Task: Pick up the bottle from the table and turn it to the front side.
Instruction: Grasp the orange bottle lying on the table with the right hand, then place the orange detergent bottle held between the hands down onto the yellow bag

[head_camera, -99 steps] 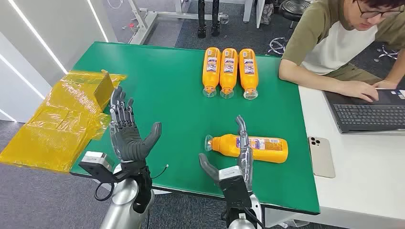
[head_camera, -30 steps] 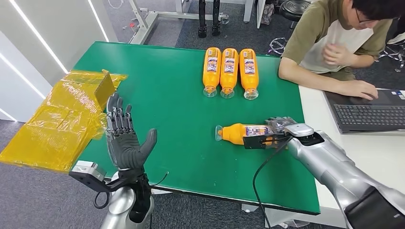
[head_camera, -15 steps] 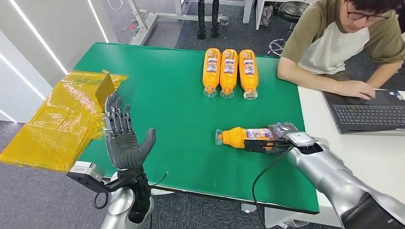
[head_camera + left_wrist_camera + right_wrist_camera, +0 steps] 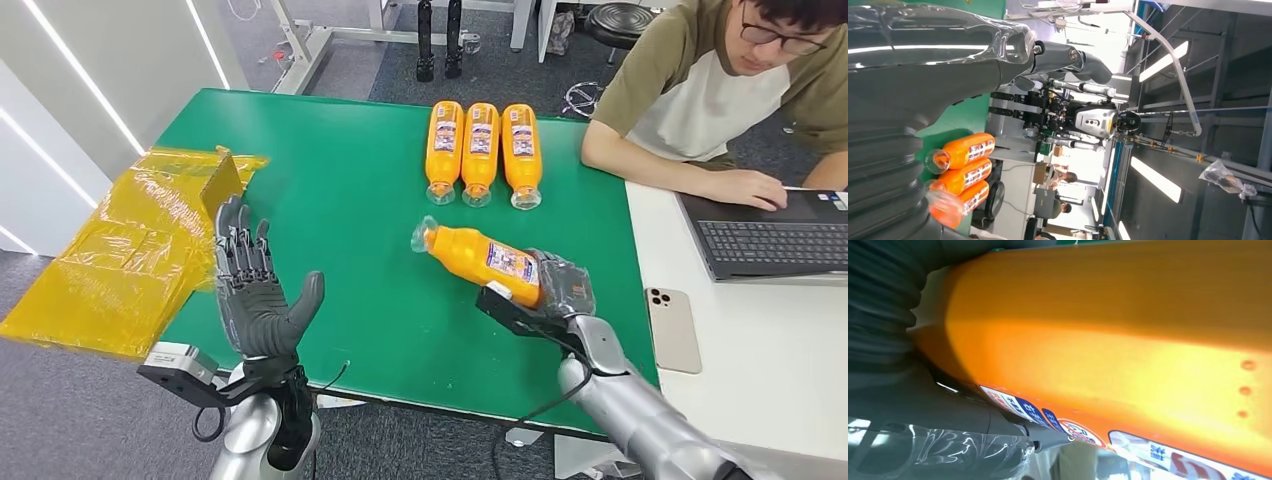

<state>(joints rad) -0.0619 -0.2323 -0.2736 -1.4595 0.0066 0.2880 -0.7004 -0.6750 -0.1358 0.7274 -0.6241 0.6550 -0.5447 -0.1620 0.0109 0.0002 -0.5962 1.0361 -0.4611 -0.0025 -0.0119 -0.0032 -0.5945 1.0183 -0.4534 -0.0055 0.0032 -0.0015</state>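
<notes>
Bottle (image 4: 483, 262) is up off the bench (image 4: 340, 200), tilted, cap toward the left, right hand (image 4: 555, 290) fingers wrapped round its base. Left hand (image 4: 255, 295) waits, fingers spread, holding nothing. Turning step now; next, roll the label frontward.

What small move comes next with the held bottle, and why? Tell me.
Probably roll the wrist so the label faces squarely front. The right hand grips the bottle at its base, lifted and tilted off the green table, its label angled to one side. The left hand is raised, open and idle.
</notes>
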